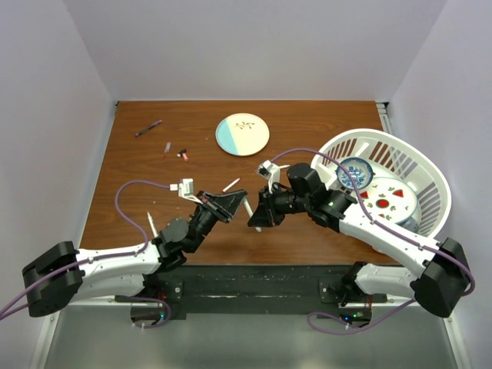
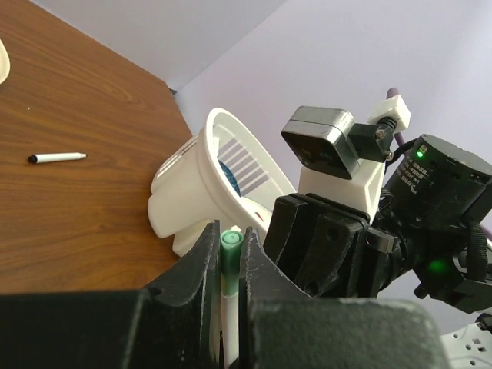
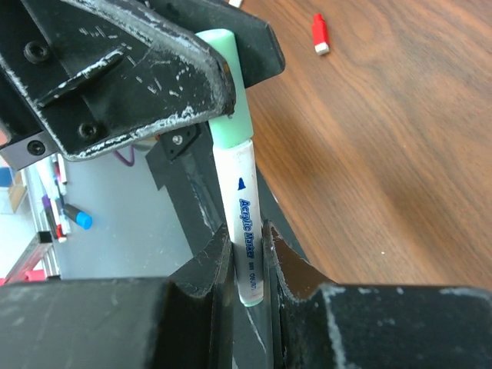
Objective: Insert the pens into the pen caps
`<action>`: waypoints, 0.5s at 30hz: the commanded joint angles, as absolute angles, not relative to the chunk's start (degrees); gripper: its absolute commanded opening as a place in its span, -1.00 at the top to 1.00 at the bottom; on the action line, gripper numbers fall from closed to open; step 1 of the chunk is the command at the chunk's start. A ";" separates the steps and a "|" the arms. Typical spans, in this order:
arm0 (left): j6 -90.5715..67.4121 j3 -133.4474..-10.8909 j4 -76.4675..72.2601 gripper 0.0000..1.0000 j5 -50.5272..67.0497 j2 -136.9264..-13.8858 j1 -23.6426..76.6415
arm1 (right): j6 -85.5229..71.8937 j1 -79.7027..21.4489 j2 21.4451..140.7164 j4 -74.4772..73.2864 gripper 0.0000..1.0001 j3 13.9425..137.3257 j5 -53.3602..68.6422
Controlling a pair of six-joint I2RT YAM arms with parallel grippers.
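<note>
Black left end effector [image 2: 229, 235] clenches the green cap [image 3: 223, 84]; right end effector [image 3: 250, 247] clenches the white pen [image 3: 244, 223]. Its tip is hidden inside the cap, and both are barely discernible from above.

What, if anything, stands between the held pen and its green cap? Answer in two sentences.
Nothing visible does. The green cap already sits on the pen, with no gap showing between them. The right end effector grips the pen lower down, and the left end effector pinches the cap.
</note>
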State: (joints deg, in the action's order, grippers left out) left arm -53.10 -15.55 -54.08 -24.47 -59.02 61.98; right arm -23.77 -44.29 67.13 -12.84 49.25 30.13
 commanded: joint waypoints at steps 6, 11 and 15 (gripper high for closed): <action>-55.28 -10.64 -42.62 1.00 12.39 -59.59 71.89 | -25.22 -37.44 68.38 22.23 1.00 62.49 10.46; -58.18 -7.48 -45.70 1.00 15.02 -57.75 71.98 | -28.28 -36.21 68.73 27.59 1.00 61.44 12.04; -61.60 -4.05 -52.36 1.00 17.40 -57.48 71.98 | -29.27 -34.89 68.47 29.18 1.00 61.26 13.88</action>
